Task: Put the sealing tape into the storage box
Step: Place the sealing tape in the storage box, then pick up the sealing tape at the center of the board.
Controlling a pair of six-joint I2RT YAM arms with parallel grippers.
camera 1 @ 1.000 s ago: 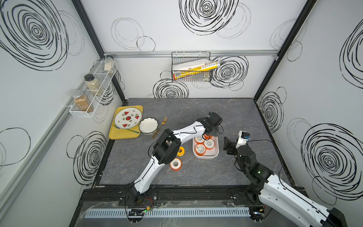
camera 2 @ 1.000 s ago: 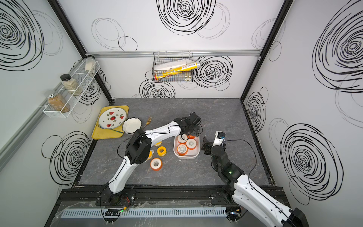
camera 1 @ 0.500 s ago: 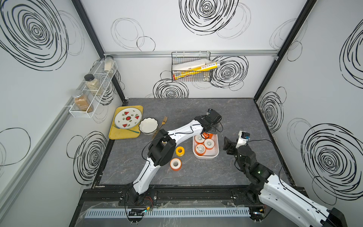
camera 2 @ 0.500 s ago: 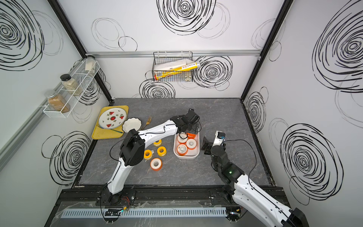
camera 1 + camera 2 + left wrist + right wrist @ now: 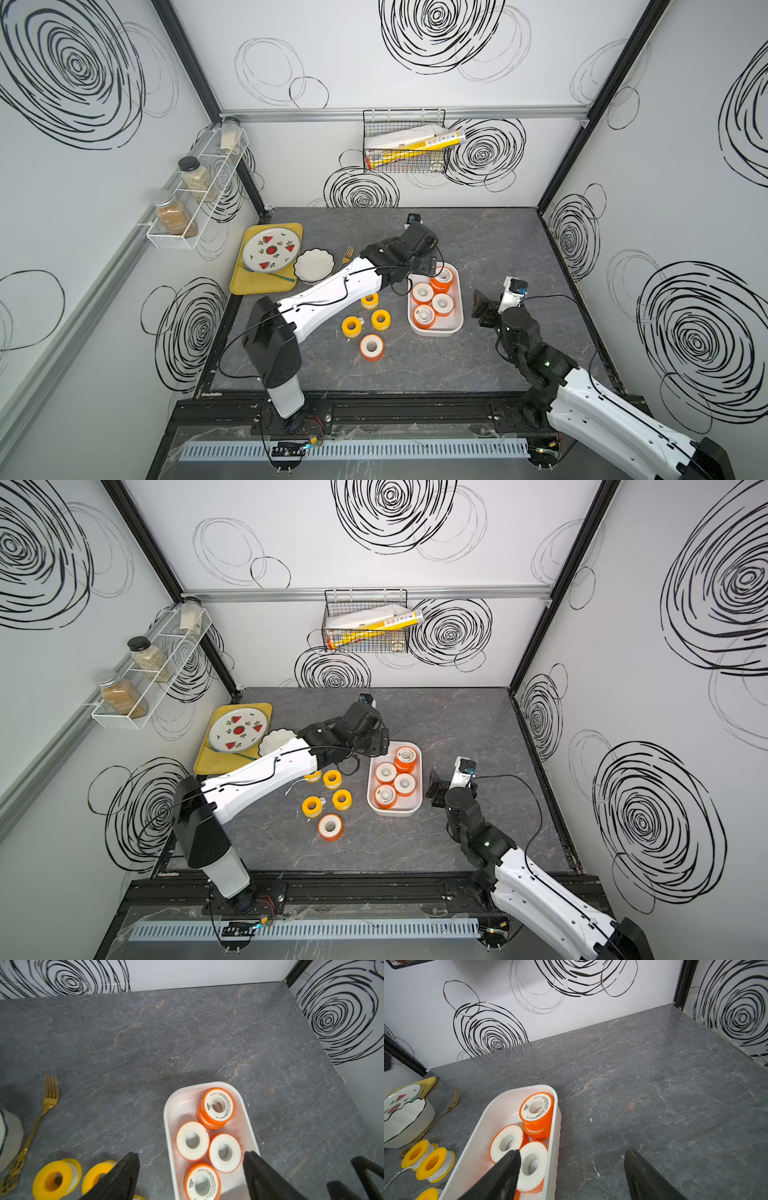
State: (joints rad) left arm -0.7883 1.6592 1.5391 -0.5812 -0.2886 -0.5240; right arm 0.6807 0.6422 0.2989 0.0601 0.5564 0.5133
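Left gripper [image 5: 419, 262] hovers over the upper-left corner of the white plastic rectangular storage box [image 5: 440, 330], centre-right in both top views; its black fingers [image 5: 124, 1174] are spread wide with nothing between them; its wrist view looks down into the box. Right gripper [image 5: 482, 307] hangs just beside the box's right wall, jaws apart, empty.

Sealing tape inside the box: white spools with orange flanges [image 5: 422, 293], four tops showing; the uppermost spool [image 5: 441, 281] sits tilted on what looks like another beneath.

Tape left to move: five loose spools on the grey marbled table [image 5: 498, 249], just left of the box; three yellow-flanged spools [image 5: 380, 319] in the open; a fourth yellow spool [image 5: 312, 776] half hidden by the left arm; one orange-flanged loose spool [image 5: 371, 346] lowest in frame. They seem to lie flat, hole up, axis vertical.

Key relation: the loose spools sit below-left of the left fingers in frame; the box stands between them and the right gripper; the left arm is clearly nearer. Likely next: left gripper swings down-left and pinches a yellow spool across its flange.
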